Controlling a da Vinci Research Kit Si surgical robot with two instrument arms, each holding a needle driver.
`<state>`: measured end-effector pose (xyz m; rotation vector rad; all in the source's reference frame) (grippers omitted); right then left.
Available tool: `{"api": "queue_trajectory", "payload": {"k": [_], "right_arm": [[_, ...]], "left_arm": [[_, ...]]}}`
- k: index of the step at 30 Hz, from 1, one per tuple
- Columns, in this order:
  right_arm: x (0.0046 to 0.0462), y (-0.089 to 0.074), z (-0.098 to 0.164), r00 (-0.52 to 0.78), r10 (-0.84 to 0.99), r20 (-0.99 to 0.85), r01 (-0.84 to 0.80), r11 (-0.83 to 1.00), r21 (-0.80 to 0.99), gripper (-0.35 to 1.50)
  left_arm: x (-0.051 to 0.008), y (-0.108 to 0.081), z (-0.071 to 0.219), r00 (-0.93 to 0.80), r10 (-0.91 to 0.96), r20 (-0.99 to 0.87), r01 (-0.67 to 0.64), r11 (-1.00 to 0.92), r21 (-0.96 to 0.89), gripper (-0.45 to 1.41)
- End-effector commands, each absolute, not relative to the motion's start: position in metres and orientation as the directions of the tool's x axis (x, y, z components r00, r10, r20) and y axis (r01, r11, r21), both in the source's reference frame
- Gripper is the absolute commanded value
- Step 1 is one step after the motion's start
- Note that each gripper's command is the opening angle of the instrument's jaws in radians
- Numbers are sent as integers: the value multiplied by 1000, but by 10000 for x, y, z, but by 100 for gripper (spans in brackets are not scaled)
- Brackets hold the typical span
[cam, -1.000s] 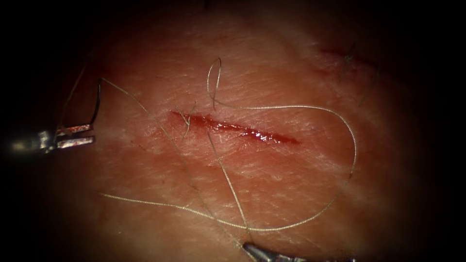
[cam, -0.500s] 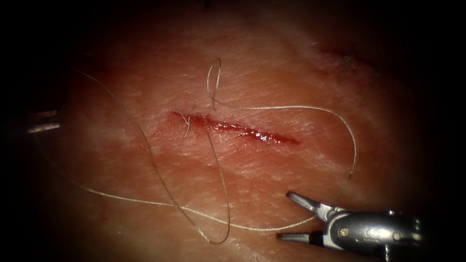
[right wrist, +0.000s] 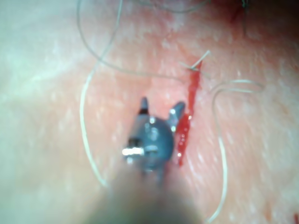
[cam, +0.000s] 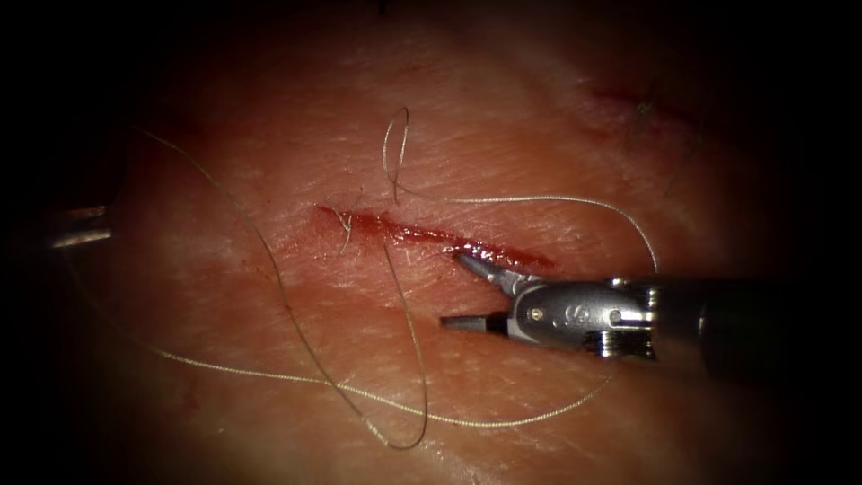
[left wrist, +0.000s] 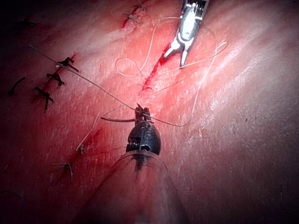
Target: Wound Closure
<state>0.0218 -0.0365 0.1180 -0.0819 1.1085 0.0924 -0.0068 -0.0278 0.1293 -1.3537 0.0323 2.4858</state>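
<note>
1. Background everywhere is pinkish tissue, going dark toward the edges of the endoscope view. The cut sits mid-frame. Its long axis is close to horizontal, sloping down a bit from left to right, with red fluid shining along it.
2. Right claw comes in from the right, shaft roughly level, pointing left. It's spread wide and holding nothing. The upper jaw tip sits right at the cut's lower edge toward its right end, and the lower jaw tip is over bare tissue below it.
3. The right wrist view looks straight down that shaft: same claw spread in a V, one tip just beside the cut, which runs along the shaft's direction.
4. Left claw is way off at the dim left edge of the endoscope view, well apart from the cut, and I can't read much there.
5. The left wrist view helps. The left claw looks clamped on the needle, gripped near one end. The needle is a dark shallow curve sticking out sideways, crosswise to the shaft. It seems to be above the tissue, not in it, though I can't tell if the far tip touches.
6. That view also shows thread running through at the left claw, the right claw at the cut, and a row of older dark stitches off to one side.
7. Thread loops loosely around the cut on both sides, with short cut ends at its left end.
</note>
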Motion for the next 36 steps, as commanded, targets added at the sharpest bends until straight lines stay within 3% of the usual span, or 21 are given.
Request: {"api": "queue_trajectory", "payload": {"k": [1, 20, 21, 22, 23, 31, 36], "right_arm": [[233, -364, 1188, 438, 26, -899, -114, 993, -26, 93], [286, -342, 1190, 393, 18, -919, -143, 989, -42, 86], [287, -342, 1190, 390, 17, -921, -140, 989, -42, 81], [287, -342, 1190, 389, 10, -921, -136, 990, -47, 59], [284, -343, 1190, 374, 3, -927, -117, 992, -44, -35], [246, -351, 1183, 372, 11, -928, -102, 994, -29, -35], [189, -387, 1150, 368, 22, -930, -127, 992, -27, -35]], "left_arm": [[-74, -282, 1300, -505, 259, -823, -278, -952, -130, -45], [-76, -283, 1300, -504, 260, -824, -278, -952, -130, -45], [-76, -284, 1300, -504, 260, -824, -278, -952, -130, -45], [-76, -284, 1299, -504, 260, -823, -278, -952, -130, -45], [-76, -285, 1299, -503, 260, -824, -277, -952, -131, -45], [-85, -286, 1297, -496, 262, -828, -270, -953, -140, -45], [-92, -290, 1293, -492, 263, -830, -267, -953, -144, -45]]}}
